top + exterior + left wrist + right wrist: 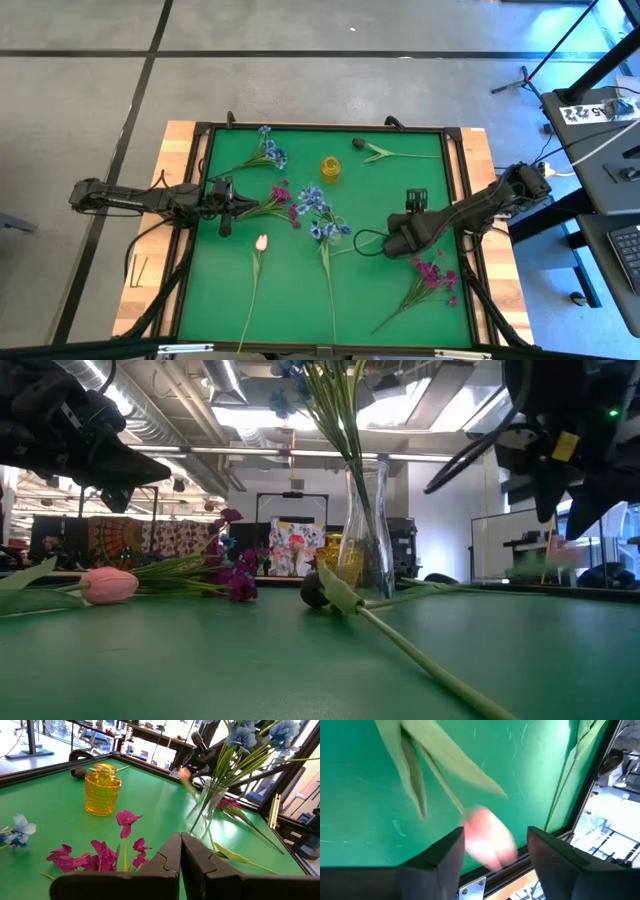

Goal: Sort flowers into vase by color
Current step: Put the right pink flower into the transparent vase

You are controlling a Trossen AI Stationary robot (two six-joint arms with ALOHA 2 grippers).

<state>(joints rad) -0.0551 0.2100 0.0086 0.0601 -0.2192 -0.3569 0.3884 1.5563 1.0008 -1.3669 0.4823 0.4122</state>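
right gripper fingers apart around a pink tulip bud, right side of green mat. left gripper closed, empty, by magenta flowers. blue flowers stand in clear vase.

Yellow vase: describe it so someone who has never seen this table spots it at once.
In the high view, find the green mat inside the dark frame and look near the middle of its upper edge. The yellow vase stands there upright, between a blue spray and a dark tulip. It is squat, amber and empty, unlike the tall clear vase holding blue flowers.
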